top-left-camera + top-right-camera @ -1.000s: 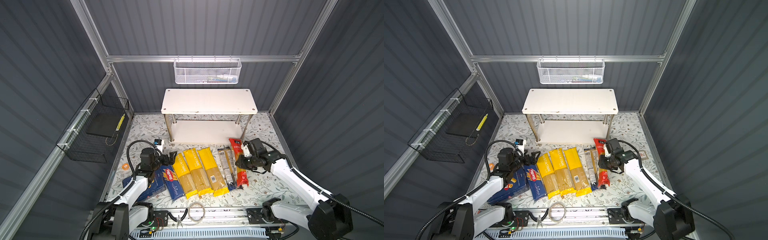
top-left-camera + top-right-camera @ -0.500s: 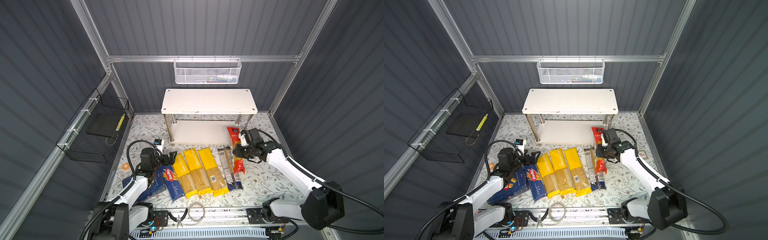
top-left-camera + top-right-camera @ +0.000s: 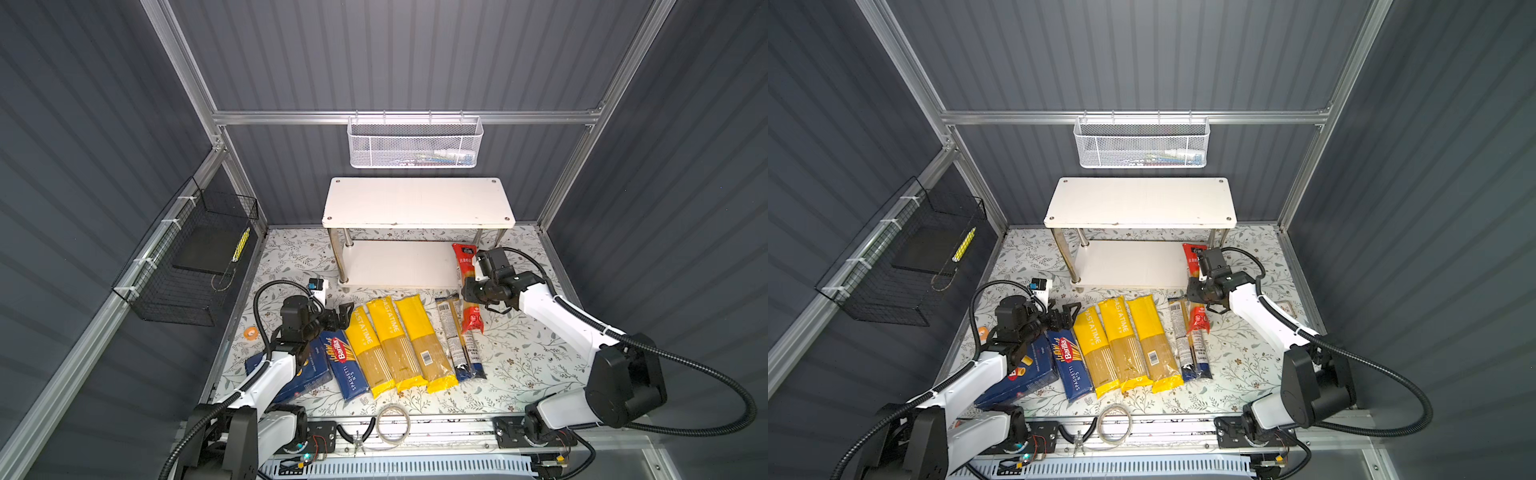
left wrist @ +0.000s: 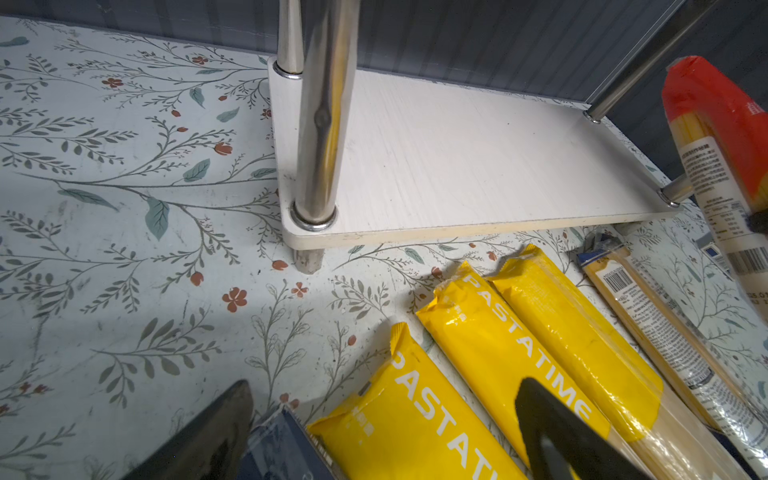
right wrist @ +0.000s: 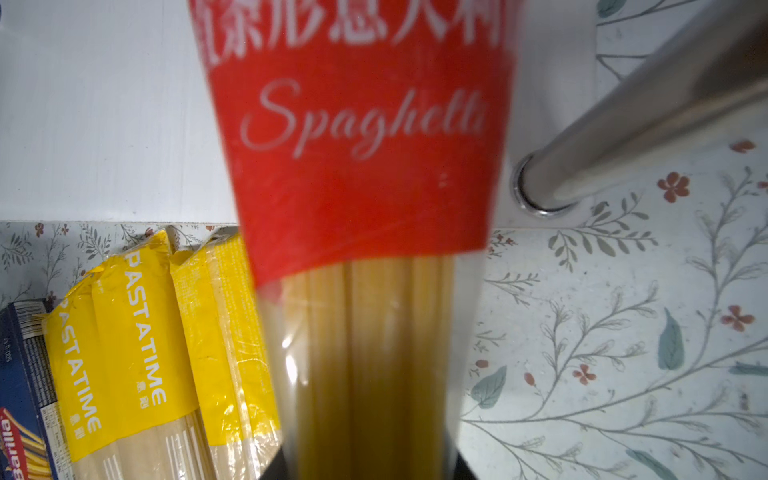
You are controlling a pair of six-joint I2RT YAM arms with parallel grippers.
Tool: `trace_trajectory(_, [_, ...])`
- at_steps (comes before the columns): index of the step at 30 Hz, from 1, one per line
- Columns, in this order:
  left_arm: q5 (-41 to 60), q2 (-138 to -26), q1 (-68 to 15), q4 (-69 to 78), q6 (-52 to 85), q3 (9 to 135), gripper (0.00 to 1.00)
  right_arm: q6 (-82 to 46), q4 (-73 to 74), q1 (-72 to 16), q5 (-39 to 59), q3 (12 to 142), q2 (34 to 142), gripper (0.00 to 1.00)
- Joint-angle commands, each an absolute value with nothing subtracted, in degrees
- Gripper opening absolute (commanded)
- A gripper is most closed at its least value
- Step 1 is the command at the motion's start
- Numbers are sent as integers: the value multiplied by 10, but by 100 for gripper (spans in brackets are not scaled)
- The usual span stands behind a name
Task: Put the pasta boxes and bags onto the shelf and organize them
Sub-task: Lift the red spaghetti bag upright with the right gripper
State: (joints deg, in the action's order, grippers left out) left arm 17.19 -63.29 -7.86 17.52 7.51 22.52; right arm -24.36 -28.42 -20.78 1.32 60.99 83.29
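right gripper (image 3: 468,293) clamps the red bag (image 3: 464,259) mid-length, its long axis pointing toward the shelf (image 3: 415,201).

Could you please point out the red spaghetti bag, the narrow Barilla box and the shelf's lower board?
red spaghetti bag (image 5: 361,145): right wrist view, on its red label.
narrow Barilla box (image 3: 349,370): a top view, on its blue front.
shelf's lower board (image 3: 395,266): a top view, on its bare middle.

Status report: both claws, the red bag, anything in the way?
Right claw shut on red spaghetti bag, lifted, tip over lower shelf board. Left claw open, empty. Chrome leg close beside bag.
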Motion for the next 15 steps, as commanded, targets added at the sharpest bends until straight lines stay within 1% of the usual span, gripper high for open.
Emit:
trace_trajectory(1, [177,-636,-82,168,64,243,99,-235,-226,-209,-6,643,824,22])
trace_trajectory(8, [176,-635,-82,168,64,242,99,-234,-226,-209,-9,643,823,21])
trace_trajectory(15, [176,-635,-82,168,64,242,100,-230,-264,-217,-3,622,775,20])
